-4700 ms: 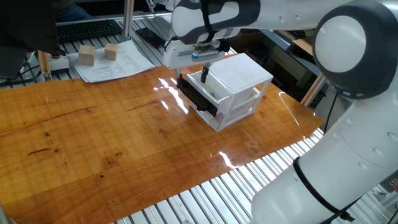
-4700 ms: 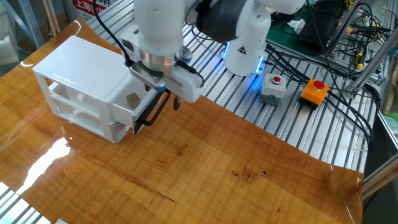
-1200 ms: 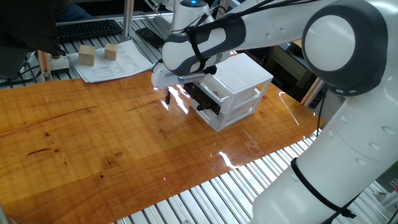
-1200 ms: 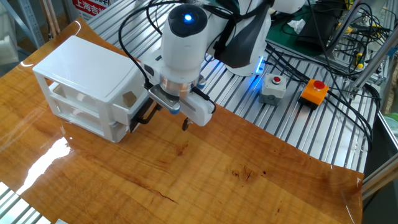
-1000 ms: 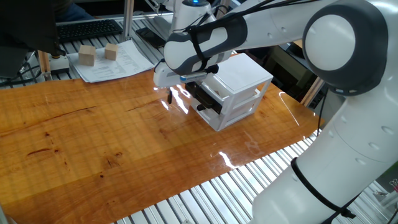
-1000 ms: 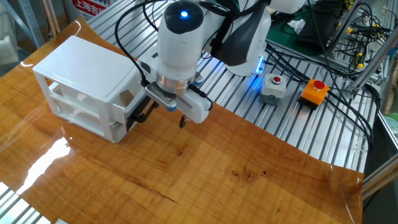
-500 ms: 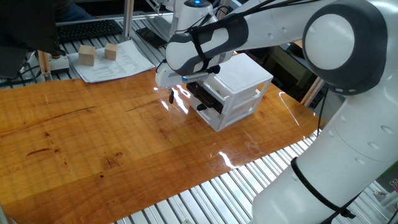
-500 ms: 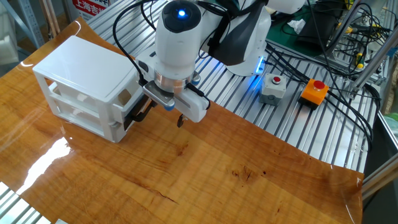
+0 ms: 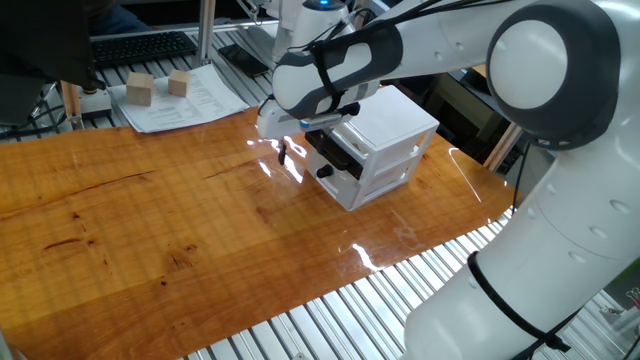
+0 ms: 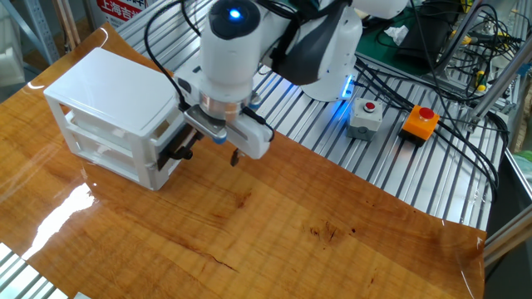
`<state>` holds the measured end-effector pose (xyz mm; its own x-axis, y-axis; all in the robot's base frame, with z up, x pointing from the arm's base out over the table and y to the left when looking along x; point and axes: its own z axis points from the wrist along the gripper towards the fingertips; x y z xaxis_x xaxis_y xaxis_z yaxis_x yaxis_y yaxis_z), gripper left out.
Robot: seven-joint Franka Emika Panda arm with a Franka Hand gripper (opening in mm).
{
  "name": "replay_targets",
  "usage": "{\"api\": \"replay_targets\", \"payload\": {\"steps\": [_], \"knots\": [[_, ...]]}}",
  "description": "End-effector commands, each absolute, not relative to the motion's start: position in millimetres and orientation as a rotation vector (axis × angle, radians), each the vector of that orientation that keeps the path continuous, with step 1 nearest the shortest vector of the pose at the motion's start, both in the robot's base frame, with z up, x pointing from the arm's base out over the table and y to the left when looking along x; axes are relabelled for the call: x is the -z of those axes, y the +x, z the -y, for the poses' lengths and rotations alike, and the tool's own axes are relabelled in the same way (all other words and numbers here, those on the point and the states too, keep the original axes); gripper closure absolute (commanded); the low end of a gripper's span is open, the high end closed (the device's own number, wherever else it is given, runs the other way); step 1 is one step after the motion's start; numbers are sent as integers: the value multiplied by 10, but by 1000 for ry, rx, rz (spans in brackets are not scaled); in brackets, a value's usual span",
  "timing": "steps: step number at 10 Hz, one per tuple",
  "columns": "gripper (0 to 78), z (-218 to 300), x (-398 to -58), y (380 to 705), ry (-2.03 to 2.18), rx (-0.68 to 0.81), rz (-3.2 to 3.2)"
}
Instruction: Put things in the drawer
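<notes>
The small white cabinet (image 9: 388, 120) stands on the wooden table; it also shows in the other fixed view (image 10: 108, 93). Its upper black-fronted drawer (image 9: 331, 153) is pushed almost flush with the cabinet, and its front also shows in the other fixed view (image 10: 176, 148). My gripper (image 9: 282, 154) is right in front of the black front, fingers pointing down and apart, holding nothing; it also shows in the other fixed view (image 10: 234, 157). The hand's body is against or very close to the drawer front. The tiny wooden cube is hidden.
Two larger wooden blocks (image 9: 140, 90) (image 9: 179, 83) lie on papers at the table's far left corner, near a keyboard (image 9: 140, 47). A grey button box (image 10: 365, 117) and an orange one (image 10: 420, 122) sit on the slatted bench beside the arm's base.
My gripper has moved toward the cabinet and the black drawer front has slid in with it. The cube seen inside the open drawer earlier no longer shows.
</notes>
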<state>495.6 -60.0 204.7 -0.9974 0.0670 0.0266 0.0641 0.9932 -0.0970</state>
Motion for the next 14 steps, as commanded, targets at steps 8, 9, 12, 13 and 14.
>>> {"api": "replay_targets", "payload": {"steps": [8,9,12,13,14], "knots": [[1,713,-2079,4993,-40,-172,3107],[1,721,-2075,5002,-41,-172,3107],[1,723,-2075,5005,-26,-184,3106],[1,735,-2069,5016,-2,-205,3107],[1,741,-2067,5023,18,-224,3105]]}}
